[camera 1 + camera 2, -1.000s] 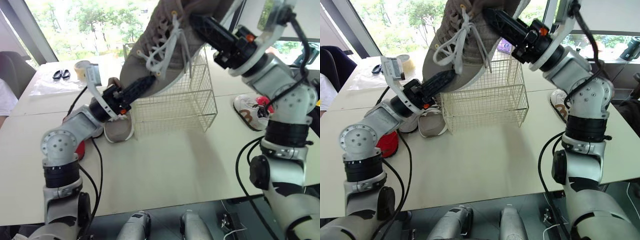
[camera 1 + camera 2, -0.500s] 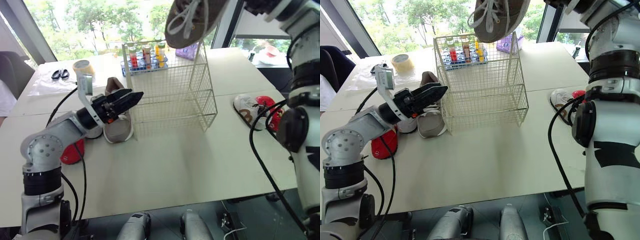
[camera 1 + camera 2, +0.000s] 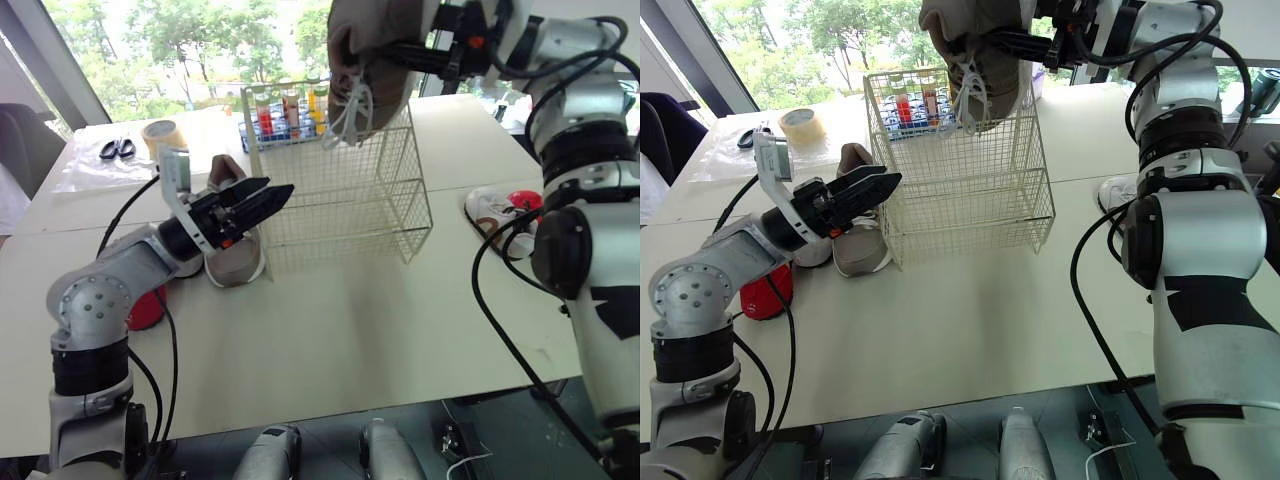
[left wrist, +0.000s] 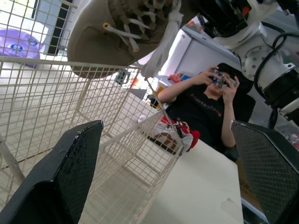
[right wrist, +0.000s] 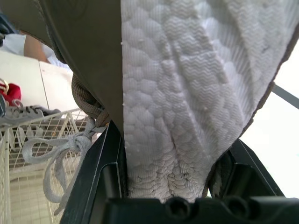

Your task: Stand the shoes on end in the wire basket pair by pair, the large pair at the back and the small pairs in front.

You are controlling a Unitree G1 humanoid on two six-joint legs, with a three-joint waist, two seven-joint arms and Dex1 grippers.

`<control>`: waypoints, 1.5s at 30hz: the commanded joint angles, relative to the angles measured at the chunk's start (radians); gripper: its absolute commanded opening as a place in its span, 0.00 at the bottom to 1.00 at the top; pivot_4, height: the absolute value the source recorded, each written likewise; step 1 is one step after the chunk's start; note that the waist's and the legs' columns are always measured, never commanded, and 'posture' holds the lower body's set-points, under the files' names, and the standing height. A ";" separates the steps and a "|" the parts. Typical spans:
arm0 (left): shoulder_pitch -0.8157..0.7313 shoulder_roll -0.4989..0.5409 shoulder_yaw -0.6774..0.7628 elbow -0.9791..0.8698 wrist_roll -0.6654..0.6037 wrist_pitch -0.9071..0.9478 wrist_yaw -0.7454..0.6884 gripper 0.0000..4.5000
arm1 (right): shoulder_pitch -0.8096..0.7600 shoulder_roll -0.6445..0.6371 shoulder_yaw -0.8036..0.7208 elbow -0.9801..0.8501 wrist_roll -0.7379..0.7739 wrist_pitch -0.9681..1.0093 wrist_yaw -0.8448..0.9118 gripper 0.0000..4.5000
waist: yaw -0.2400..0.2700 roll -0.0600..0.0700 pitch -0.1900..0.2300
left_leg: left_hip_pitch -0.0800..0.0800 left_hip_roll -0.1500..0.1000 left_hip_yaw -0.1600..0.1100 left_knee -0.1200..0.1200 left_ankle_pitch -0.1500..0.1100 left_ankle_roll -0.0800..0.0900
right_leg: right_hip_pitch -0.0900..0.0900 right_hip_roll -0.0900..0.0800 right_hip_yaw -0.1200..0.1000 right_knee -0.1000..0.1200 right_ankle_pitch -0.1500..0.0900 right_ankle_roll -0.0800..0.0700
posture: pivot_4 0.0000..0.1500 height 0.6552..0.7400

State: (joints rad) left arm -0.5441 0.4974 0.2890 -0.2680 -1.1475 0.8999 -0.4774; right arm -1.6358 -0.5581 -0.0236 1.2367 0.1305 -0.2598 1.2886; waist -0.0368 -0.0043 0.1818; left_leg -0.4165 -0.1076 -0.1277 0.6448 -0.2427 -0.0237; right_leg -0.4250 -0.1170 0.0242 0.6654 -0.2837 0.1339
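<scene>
Left eye view, from the lower edge up: the pale table (image 3: 380, 330) lay bare in the bottom half of the frame. At centre left the left gripper (image 3: 276, 188) hung in the air beside the wire basket (image 3: 335, 215), gripping nothing. The left wrist view showed its fingers (image 4: 70, 172) spread wide apart. Just under that arm, at left of the basket, a tan shoe (image 3: 236, 262) lay on the table with a red shoe (image 3: 150, 308) further toward the left edge. The basket stood upright in the middle of the frame with its open top facing up. At right of it, well apart, a small white shoe (image 3: 492, 212) and a small red shoe (image 3: 524, 203) sat together on the table. At top centre the right gripper (image 3: 398, 57) was clamped on the large grey shoe (image 3: 362, 40), which hung over the basket's far rim. In the right wrist view its white sole (image 5: 187, 93) was pinched between the two fingers. The laces (image 3: 350, 110) dangled down toward the rim, and I could not tell whether they touched the wire. Behind the basket stood a rack of bottles (image 3: 283, 108). A tape roll (image 3: 158, 132) and scissors (image 3: 117, 149) lay at upper left. Past the basket in the left wrist view, a person (image 4: 205, 105) sat holding something up in both hands.
</scene>
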 commanded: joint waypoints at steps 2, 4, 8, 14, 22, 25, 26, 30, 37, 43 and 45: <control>0.004 -0.002 0.013 -0.048 -0.021 -0.016 0.013 0.99 | -0.020 0.015 0.010 0.044 -0.061 0.007 -0.015 0.37 | -0.002 0.000 0.000 | 0.000 0.000 0.000 0.000 0.000 0.000 | 0.000 0.000 0.000 0.000 0.000 0.000 | 1.00 1.00; 0.007 -0.002 0.014 -0.055 -0.024 -0.016 0.018 1.00 | -0.013 0.021 0.007 0.054 -0.076 0.012 -0.031 0.59 | -0.002 0.000 0.000 | 0.000 0.000 0.000 0.000 0.000 0.000 | 0.000 0.000 0.000 0.000 0.000 0.000 | 1.00 1.00; 0.013 0.001 0.014 -0.066 -0.030 -0.017 0.029 1.00 | -0.008 0.027 -0.013 0.060 -0.086 0.012 -0.061 1.00 | -0.007 0.000 0.000 | 0.000 0.000 0.000 0.001 0.000 0.000 | 0.000 0.000 0.000 0.000 0.000 0.000 | 1.00 1.00; 0.013 -0.002 0.007 -0.070 -0.033 -0.019 0.037 1.00 | -0.017 0.023 -0.095 0.061 -0.032 0.101 -0.123 1.00 | -0.008 0.000 0.000 | 0.000 0.000 0.000 0.001 0.000 0.000 | 0.000 0.000 0.000 0.001 0.000 0.000 | 1.00 1.00; 0.005 -0.014 -0.015 -0.061 -0.027 -0.020 0.034 1.00 | 0.021 0.047 -0.219 0.002 0.079 0.270 -0.178 1.00 | -0.008 0.000 0.000 | 0.000 0.000 0.000 0.001 0.000 0.000 | 0.000 0.000 0.000 0.001 0.000 0.000 | 1.00 1.00; 0.003 -0.013 -0.017 -0.058 -0.026 -0.020 0.034 1.00 | 0.067 0.057 -0.204 -0.073 0.071 0.272 -0.194 1.00 | -0.007 0.000 0.000 | 0.000 0.000 0.000 0.001 0.000 0.000 | 0.000 0.000 0.000 0.001 0.000 0.000 | 1.00 1.00; 0.003 -0.011 -0.017 -0.057 -0.025 -0.020 0.034 1.00 | 0.092 0.068 -0.187 -0.120 0.062 0.270 -0.199 1.00 | -0.007 0.000 0.000 | 0.000 0.000 0.000 0.001 0.000 0.000 | 0.000 0.000 0.000 0.001 0.000 0.000 | 1.00 1.00; 0.008 0.004 -0.021 -0.052 -0.004 -0.023 0.026 1.00 | 0.245 0.123 -0.070 -0.398 -0.039 0.264 -0.355 1.00 | -0.010 0.000 0.000 | 0.000 0.000 0.000 0.002 0.000 0.000 | 0.000 0.000 0.000 0.002 0.000 0.000 | 1.00 1.00; 0.000 0.028 -0.018 -0.033 0.000 -0.027 -0.002 1.00 | 0.405 0.239 0.005 -0.705 -0.153 0.355 -0.697 1.00 | -0.008 0.000 0.000 | 0.000 0.000 0.000 0.002 0.001 -0.001 | -0.001 0.000 0.001 0.004 0.000 0.000 | 1.00 1.00; 0.005 0.042 -0.030 -0.037 0.015 -0.030 -0.028 1.00 | 0.390 0.336 0.002 -0.717 -0.182 0.372 -0.929 1.00 | -0.008 0.000 0.000 | 0.000 0.000 -0.001 0.002 0.001 -0.002 | -0.001 0.000 0.001 0.004 0.000 0.000 | 1.00 1.00; 0.008 0.038 -0.033 -0.040 0.016 -0.031 -0.027 1.00 | 0.377 0.354 -0.001 -0.706 -0.174 0.383 -0.962 1.00 | -0.008 0.000 0.000 | 0.000 0.000 -0.001 0.002 0.001 -0.002 | -0.001 0.000 0.000 0.004 0.000 0.000 | 1.00 1.00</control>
State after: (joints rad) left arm -0.5246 0.5360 0.2482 -0.2856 -1.1288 0.8865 -0.4963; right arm -1.2111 -0.2083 -0.0065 0.5581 -0.0520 0.1273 0.3666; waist -0.0445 -0.0041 0.1814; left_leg -0.4166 -0.1076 -0.1284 0.6473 -0.2413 -0.0258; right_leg -0.4262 -0.1167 0.0247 0.6695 -0.2836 0.1338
